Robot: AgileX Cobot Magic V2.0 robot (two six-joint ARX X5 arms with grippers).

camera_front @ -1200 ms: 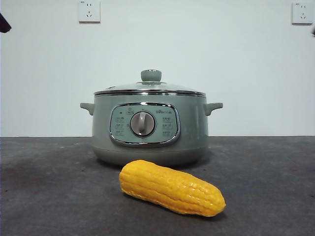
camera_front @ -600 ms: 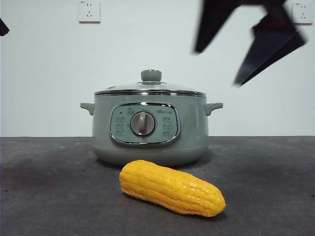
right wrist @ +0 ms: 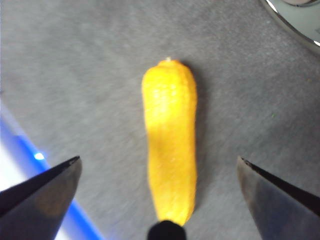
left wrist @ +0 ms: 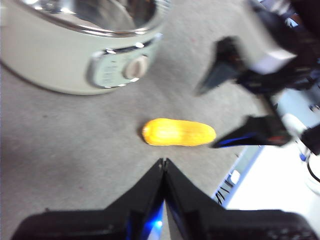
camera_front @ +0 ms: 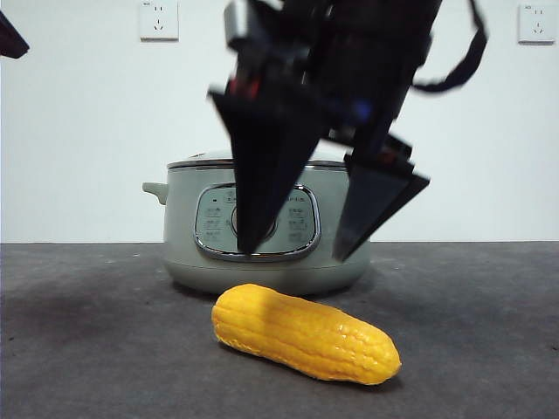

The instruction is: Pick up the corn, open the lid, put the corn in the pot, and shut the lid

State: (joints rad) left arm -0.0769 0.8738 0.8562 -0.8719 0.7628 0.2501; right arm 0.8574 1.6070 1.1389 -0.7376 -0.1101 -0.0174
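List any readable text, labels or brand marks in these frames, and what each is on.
No text can be read.
Pot control panel: small printed marks around the dial, too small to read, partly hidden by the right gripper.
Wall sockets: tiny mark on one, unreadable.
Corn: no text.

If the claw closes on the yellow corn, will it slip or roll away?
The corn looks glossy, so it may be somewhat slippery, though its bumpy kernel rows could give the pads some hold. It is rounded and tapered, lying on its side on the table, so a push would probably roll it in a curve. The right claw is open above it.
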